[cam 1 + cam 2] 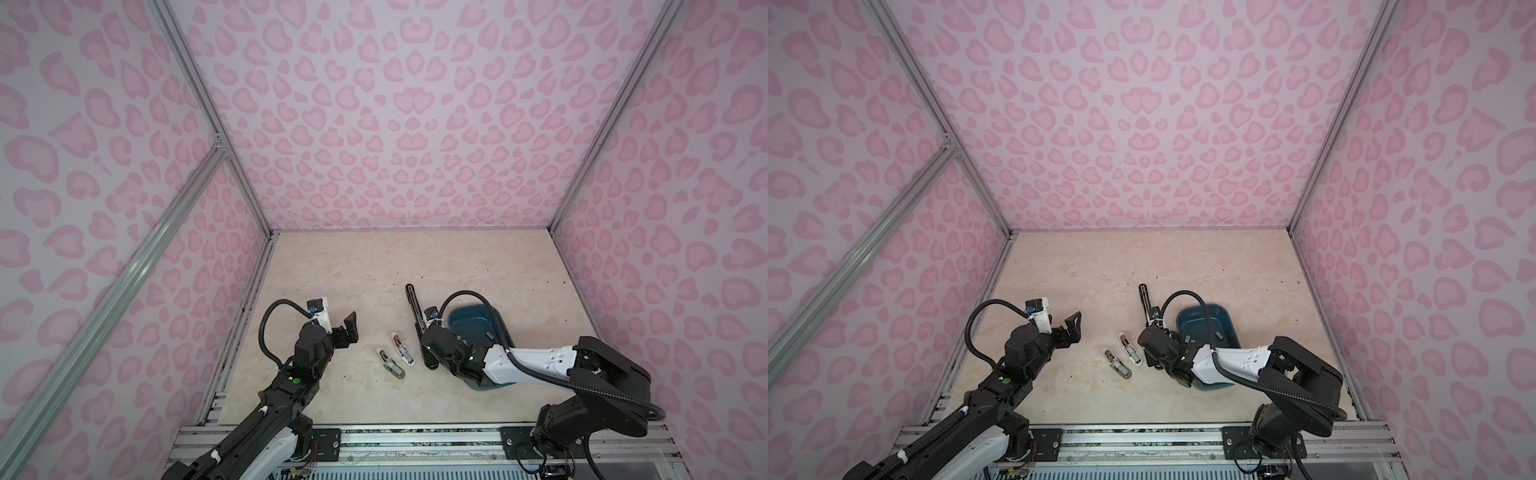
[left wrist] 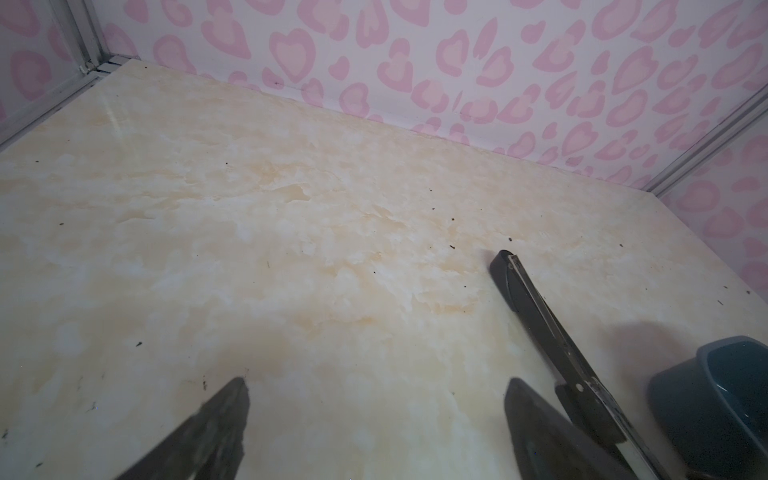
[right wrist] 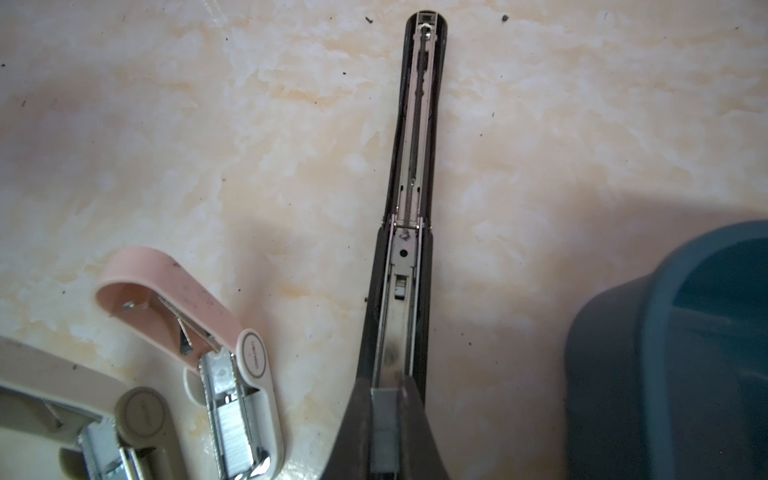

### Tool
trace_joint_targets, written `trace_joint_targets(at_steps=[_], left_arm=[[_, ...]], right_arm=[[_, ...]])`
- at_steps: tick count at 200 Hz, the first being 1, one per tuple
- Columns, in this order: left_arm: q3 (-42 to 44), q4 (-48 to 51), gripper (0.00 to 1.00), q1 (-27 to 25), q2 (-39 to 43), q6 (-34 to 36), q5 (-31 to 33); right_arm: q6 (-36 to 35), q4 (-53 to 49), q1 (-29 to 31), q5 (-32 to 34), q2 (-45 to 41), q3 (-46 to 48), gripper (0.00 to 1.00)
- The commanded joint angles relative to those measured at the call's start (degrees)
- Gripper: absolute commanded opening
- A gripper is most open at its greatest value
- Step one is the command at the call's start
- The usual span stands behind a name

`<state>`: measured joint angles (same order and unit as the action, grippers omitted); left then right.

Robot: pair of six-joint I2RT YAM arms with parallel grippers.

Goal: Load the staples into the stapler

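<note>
The right gripper (image 3: pixel 385 384) pinches 1 staple strip (image 3: pixel 384 428) over the channel of the open black stapler (image 3: pixel 417 124) while the left gripper (image 1: pixel 349 330) hangs wide open and empty, so nothing braces the stapler and a tilted strip could jam and push it askew.

The tabletop (image 3: pixel 166 124) looks glossy, the black stapler (image 3: pixel 411 249) matt plastic around bright metal, the staples (image 3: pixel 384 428) dull grey.

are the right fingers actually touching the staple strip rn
Touching. The right wrist view shows the grey staple strip pinched between the two right fingers, with no gap on either side, over the open black stapler.
</note>
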<state>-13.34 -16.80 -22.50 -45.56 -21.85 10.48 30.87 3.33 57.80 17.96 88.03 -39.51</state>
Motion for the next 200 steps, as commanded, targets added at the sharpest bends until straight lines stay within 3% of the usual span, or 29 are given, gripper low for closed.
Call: trace_joint_targets(at_steps=[1, 200], left_arm=[[-0.8, -2.58, 0.97, -0.01, -0.12, 0.05, 0.37], [-0.82, -2.54, 0.97, 0.0, -0.21, -0.13, 0.59]], right_arm=[[0.47, 0.6, 0.13, 0.72, 0.52, -0.31, 0.01], [3.83, 3.4, 0.54, -0.9, -0.85, 3.95, 0.0]])
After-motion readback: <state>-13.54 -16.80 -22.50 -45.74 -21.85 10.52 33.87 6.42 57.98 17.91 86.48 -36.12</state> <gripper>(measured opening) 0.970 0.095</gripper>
